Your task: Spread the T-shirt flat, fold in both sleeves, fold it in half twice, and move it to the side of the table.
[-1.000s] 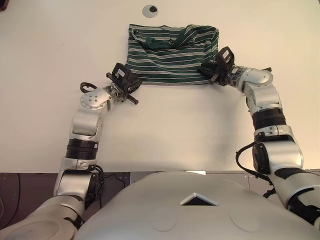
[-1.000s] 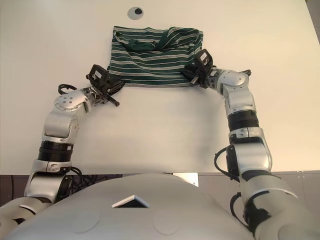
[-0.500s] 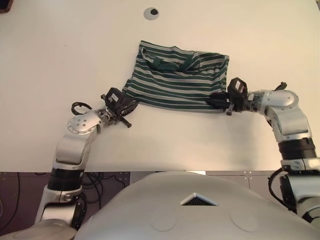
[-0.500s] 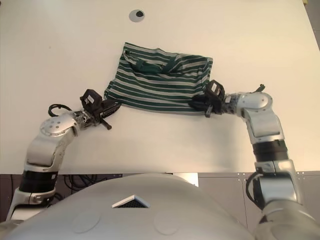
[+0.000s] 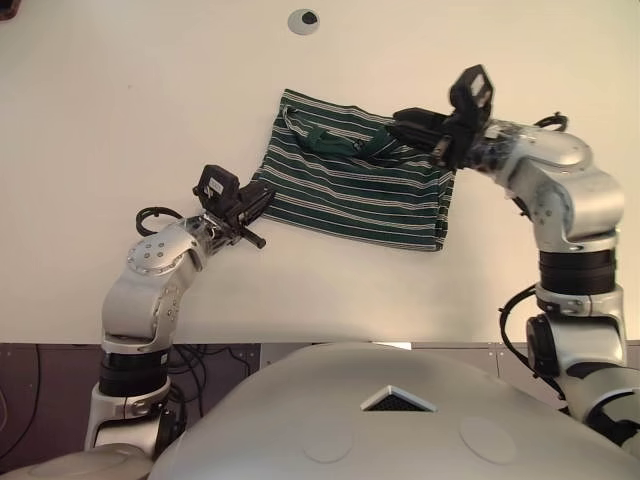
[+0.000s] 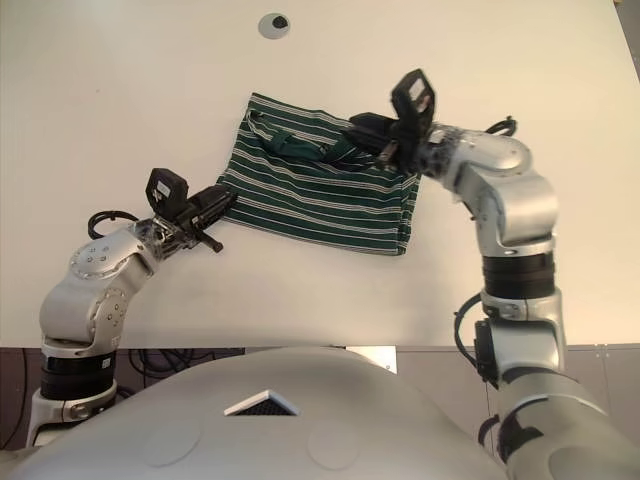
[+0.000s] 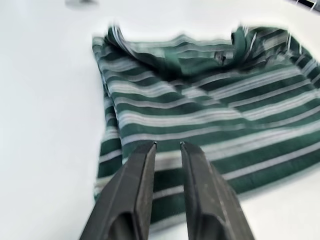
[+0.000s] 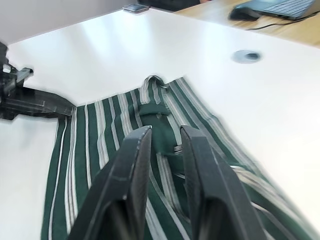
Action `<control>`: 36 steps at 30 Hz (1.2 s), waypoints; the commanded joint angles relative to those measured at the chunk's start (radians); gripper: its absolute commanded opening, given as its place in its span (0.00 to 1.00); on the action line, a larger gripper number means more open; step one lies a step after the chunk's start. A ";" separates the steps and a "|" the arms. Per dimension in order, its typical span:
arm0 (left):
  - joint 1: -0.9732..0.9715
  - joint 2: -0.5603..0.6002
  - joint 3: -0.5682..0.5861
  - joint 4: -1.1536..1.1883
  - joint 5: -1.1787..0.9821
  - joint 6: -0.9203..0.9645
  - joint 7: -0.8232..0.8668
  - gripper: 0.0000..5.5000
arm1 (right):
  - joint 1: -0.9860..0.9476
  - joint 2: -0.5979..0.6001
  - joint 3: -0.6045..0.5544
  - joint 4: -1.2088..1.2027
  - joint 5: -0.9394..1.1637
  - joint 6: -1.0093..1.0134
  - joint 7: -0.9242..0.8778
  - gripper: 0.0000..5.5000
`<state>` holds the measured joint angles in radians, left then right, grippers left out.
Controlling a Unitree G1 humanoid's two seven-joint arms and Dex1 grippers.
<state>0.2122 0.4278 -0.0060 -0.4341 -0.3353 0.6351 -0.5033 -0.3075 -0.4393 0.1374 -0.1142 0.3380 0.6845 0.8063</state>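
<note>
Already folded, the striped T-shirt (image 5: 350,185) lies askew on the white table (image 5: 130,110).
The left gripper (image 5: 267,191) touches its left corner and the right gripper (image 5: 402,118) hovers over the collar edge, both jaws narrow with nothing between. A round grommet (image 5: 303,20) sits beyond, and a laptop (image 8: 295,5) and mouse (image 8: 243,12) sit on a farther desk (image 8: 305,30).

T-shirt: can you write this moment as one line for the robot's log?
T-shirt: folded, green striped, on table | left gripper: at its near left corner | right gripper: over its far right side, by the collar
</note>
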 commanded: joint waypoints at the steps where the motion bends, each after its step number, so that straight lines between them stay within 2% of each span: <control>1: -0.028 -0.008 -0.022 0.014 0.006 0.008 0.011 0.16 | -0.046 0.009 0.073 0.004 0.007 0.099 0.014 0.19; 5: -0.033 -0.019 -0.030 0.020 0.006 0.006 0.020 0.16 | -0.086 0.039 0.114 0.061 0.016 0.179 0.007 0.19; 12: -0.018 -0.036 -0.068 0.029 0.021 -0.011 0.034 0.16 | -0.165 0.164 0.191 0.311 -0.059 0.168 -0.068 0.19; 18: -0.006 -0.035 -0.090 0.037 0.033 -0.018 0.032 0.16 | -0.213 0.238 0.136 0.461 -0.080 0.136 -0.148 0.19; 23: 0.005 -0.035 -0.110 0.043 0.047 -0.023 0.027 0.16 | -0.263 0.278 0.047 0.580 -0.068 0.128 -0.212 0.19; 27: 0.005 -0.039 -0.129 0.067 0.066 -0.042 0.031 0.16 | -0.302 0.289 -0.006 0.620 -0.041 0.142 -0.201 0.19; 30: -0.050 -0.075 -0.078 0.046 0.030 -0.030 0.059 0.16 | -0.296 0.274 0.022 0.601 -0.051 0.144 -0.168 0.19; 33: -0.126 -0.091 -0.028 0.001 -0.031 0.010 0.064 0.16 | -0.240 0.237 0.118 0.536 -0.095 0.115 -0.110 0.19; 36: -0.170 -0.073 -0.046 0.034 -0.010 0.018 0.063 0.16 | -0.171 0.194 0.205 0.444 -0.118 0.111 -0.036 0.19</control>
<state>0.0596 0.3389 -0.0358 -0.4279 -0.3709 0.6400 -0.4436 -0.5350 -0.2098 0.2907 0.3690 0.2420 0.7738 0.7346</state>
